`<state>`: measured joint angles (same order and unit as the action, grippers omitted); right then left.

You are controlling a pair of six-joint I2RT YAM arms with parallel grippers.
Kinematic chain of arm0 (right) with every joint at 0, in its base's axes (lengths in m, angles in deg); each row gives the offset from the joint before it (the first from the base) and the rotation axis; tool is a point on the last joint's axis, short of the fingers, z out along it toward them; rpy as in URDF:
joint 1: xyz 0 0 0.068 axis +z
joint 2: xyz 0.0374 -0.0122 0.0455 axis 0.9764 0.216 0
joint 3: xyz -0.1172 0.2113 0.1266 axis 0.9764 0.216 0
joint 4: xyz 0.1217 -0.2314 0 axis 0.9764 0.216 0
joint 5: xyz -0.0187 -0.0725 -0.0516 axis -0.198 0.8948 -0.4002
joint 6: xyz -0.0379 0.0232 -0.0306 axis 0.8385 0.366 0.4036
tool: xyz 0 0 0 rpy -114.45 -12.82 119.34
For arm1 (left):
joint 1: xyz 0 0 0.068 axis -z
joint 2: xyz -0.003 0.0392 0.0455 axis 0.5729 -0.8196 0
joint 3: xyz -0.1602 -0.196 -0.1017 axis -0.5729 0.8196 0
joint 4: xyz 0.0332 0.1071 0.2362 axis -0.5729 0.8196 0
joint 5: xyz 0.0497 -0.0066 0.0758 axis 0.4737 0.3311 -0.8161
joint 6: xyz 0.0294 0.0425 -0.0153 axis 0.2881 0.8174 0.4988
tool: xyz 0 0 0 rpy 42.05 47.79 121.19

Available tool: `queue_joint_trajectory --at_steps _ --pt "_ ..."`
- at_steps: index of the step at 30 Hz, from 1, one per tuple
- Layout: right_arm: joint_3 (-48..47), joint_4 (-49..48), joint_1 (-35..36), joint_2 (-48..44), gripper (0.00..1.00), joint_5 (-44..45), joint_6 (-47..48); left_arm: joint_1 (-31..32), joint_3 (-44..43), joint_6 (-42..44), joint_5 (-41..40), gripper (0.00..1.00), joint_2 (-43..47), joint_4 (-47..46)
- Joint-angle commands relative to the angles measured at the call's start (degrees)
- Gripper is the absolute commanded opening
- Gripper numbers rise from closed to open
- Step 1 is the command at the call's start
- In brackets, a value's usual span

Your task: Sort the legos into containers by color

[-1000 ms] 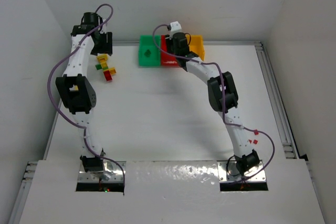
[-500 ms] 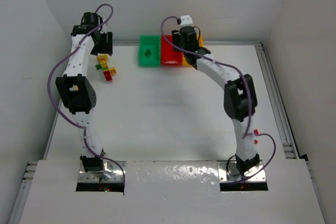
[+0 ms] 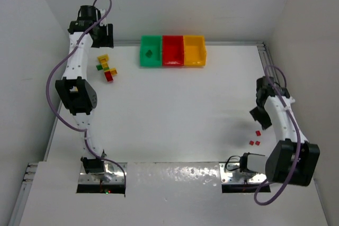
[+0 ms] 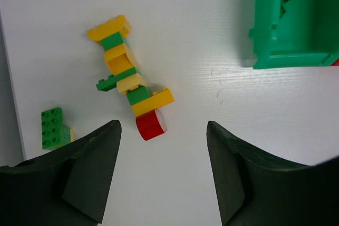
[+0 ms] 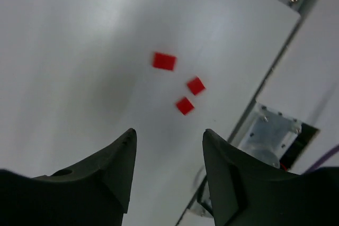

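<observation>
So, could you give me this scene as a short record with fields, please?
bins: green bin, red bin, yellow bin, in a row at the far edge
left jaws: open, empty, facing a brick stack of yellow, green and red
right jaws: open, empty, facing three loose red bricks
also: one green brick beside the stack

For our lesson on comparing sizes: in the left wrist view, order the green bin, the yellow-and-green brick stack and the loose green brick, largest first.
1. green bin, even though partly out of frame
2. brick stack
3. loose green brick
</observation>
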<state>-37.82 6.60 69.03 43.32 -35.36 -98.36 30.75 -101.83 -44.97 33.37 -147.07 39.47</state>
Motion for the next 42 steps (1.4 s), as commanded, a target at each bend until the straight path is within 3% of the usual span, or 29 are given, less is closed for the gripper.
queue_joint_trajectory --at_steps 1,8,12,16,23,42 --pt "3.9 8.3 -0.1 -6.0 0.51 0.1 -9.9 -0.6 -2.9 0.1 2.8 0.63 0.2 0.3" --pt "10.9 8.8 -0.4 -2.8 0.41 -5.4 -20.9 -1.0 -3.8 1.7 2.0 0.63 -0.6 1.9" --pt "15.0 7.7 -0.4 -0.7 0.42 -5.1 -24.0 -1.3 -4.5 1.6 1.9 0.63 -1.2 2.5" --pt "18.1 -0.1 -0.3 0.4 0.44 -4.6 -29.4 -1.7 -4.8 1.2 2.0 0.63 -2.1 2.6" --pt "14.9 -4.5 -0.4 5.6 0.47 1.6 -27.1 -1.9 -5.3 1.1 1.7 0.63 -2.7 3.1" --pt "17.9 -8.6 -0.4 10.1 0.43 3.6 -32.0 -2.0 -6.7 1.0 -0.3 0.63 -3.9 3.1"
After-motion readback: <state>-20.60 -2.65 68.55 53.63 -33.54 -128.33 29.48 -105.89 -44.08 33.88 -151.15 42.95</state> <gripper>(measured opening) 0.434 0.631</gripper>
